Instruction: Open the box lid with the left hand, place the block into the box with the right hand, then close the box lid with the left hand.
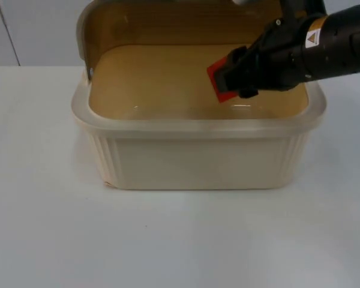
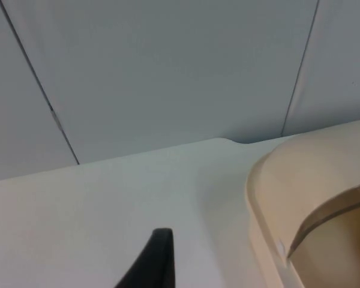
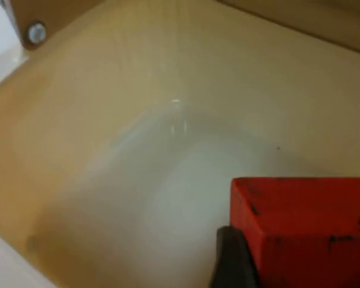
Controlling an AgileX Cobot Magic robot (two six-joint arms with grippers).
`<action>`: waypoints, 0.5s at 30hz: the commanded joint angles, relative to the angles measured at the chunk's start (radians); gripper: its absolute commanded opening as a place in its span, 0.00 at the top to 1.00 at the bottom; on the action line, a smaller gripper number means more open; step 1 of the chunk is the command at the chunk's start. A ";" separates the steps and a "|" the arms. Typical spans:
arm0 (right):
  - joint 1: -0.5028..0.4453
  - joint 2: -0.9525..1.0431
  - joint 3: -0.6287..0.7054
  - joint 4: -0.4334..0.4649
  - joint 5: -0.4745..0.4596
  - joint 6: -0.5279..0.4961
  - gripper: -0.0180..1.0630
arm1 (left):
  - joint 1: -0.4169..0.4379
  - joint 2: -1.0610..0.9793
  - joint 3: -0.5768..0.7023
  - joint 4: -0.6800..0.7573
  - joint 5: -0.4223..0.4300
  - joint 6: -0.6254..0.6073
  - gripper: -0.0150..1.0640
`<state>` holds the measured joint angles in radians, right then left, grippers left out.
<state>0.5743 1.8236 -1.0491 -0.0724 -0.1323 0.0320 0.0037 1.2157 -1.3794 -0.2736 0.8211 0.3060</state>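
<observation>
We see the right gripper holding a red block inside the open cream box.

Right gripper clamped (reaching in low); left fingertip over table

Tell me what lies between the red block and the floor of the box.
Nothing: in the right wrist view the block, held by the right end effector, hangs over the bare floor of the box.
</observation>
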 commanded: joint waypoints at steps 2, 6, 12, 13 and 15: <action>-0.008 0.010 -0.002 -0.004 -0.007 -0.011 0.36 | -0.004 -0.008 0.000 -0.007 0.002 0.002 0.04; -0.008 0.010 -0.002 -0.004 -0.007 -0.032 0.07 | -0.004 -0.008 0.000 -0.007 0.003 0.002 0.04; -0.006 0.005 -0.002 -0.004 0.010 -0.032 0.01 | -0.004 -0.008 0.000 -0.007 0.003 0.002 0.04; -0.006 -0.003 -0.002 -0.004 0.018 -0.032 0.01 | -0.004 -0.008 0.000 -0.007 0.003 0.002 0.04; -0.006 -0.024 -0.002 -0.004 0.039 -0.032 0.01 | -0.004 -0.008 0.000 -0.007 0.003 0.002 0.04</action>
<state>0.5698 1.8301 -1.0491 -0.0724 -0.1128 0.0000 0.0037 1.2157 -1.3794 -0.2736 0.8249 0.3060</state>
